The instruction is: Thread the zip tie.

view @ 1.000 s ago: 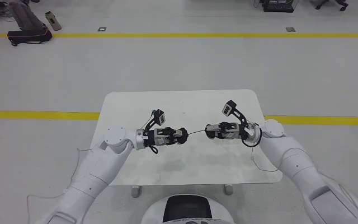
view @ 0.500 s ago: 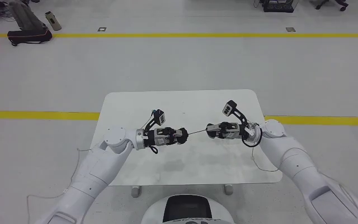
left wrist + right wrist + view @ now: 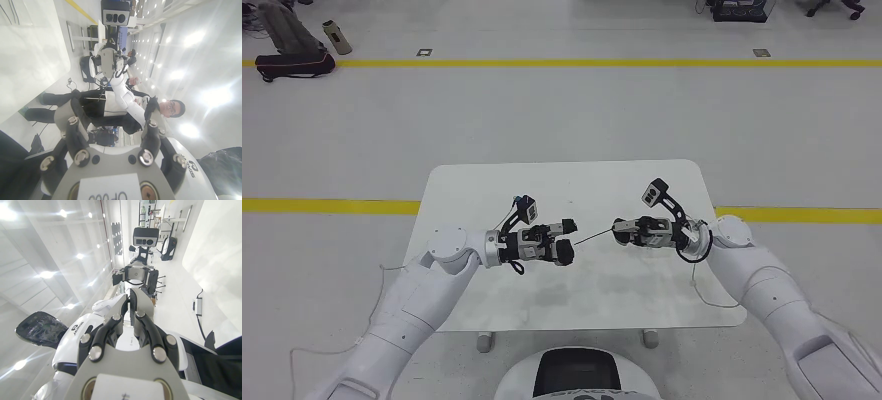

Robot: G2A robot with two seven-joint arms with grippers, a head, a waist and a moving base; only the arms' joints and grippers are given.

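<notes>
R gripper (image 3: 616,232) pinched shut on one end of zip tie (image 3: 594,238), held over table (image 3: 572,185); tie runs as a thin dark line toward L gripper (image 3: 568,250); L fingers (image 3: 75,106) spread wide apart; tie's free tip just beside L gripper, can't tell if touching.

I log colours from my console | zip tie (image 3: 594,238): black, plain | left gripper (image 3: 568,251): grey fingers, black pads and links | right gripper (image 3: 615,231): the same grey and black | table (image 3: 572,190): plain white | floor (image 3: 542,120): pale grey, I see two yellow stripes (image 3: 642,63) across it | bag (image 3: 292,55): black
</notes>
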